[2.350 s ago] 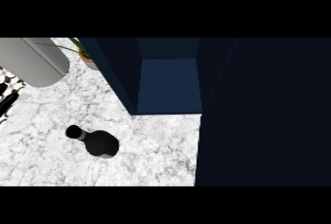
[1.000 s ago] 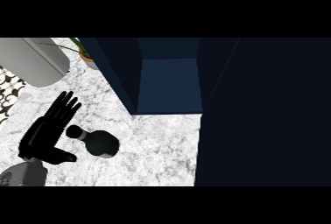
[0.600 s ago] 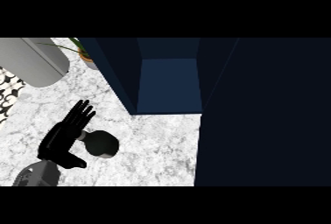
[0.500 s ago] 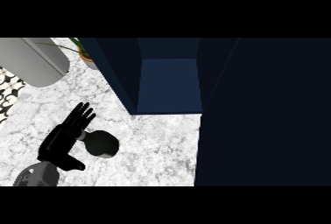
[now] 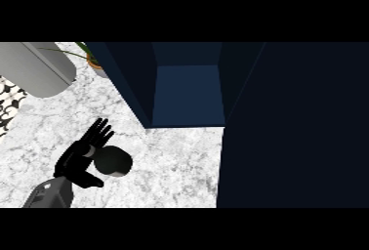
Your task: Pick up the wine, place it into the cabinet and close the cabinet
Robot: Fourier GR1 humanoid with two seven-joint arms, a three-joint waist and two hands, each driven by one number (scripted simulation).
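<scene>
Fingers (image 5: 99, 131) of the left hand (image 5: 74, 160) are straight and spread, gripping nothing. The wine bottle (image 5: 115, 163) stands upright on the marble table (image 5: 180, 161) just right of the palm, its neck end against the base of the fingers and the thumb curving below its dark body. Up and to the right, apart from the bottle, stands the open dark-blue cabinet (image 5: 187, 93).

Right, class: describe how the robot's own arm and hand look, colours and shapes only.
One arm shows, at lower left: a grey, boxy forearm ending in the black left hand with slim fingers and a thumb. No cables are visible.
</scene>
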